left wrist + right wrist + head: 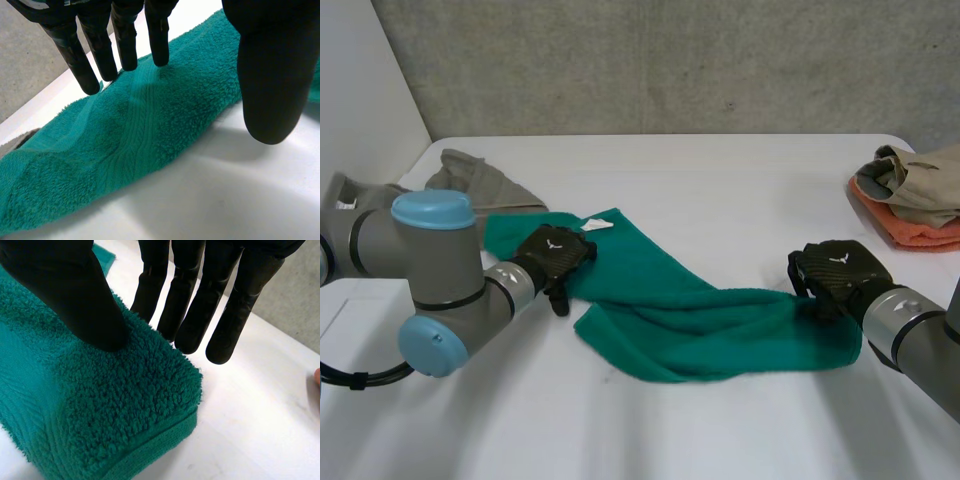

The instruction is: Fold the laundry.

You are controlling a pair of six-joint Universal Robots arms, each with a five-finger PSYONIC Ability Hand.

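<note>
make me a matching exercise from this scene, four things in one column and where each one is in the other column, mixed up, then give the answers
Things:
1. green towel
2. orange cloth
3. left robot hand
4. right robot hand

Places:
A. at the right edge of the table, under a beige garment
B. thumb on the towel's right-end corner
C. lying across the middle of the table
D. straight fingers resting on the towel's left part

Pairs: 1-C, 2-A, 3-D, 4-B
</note>
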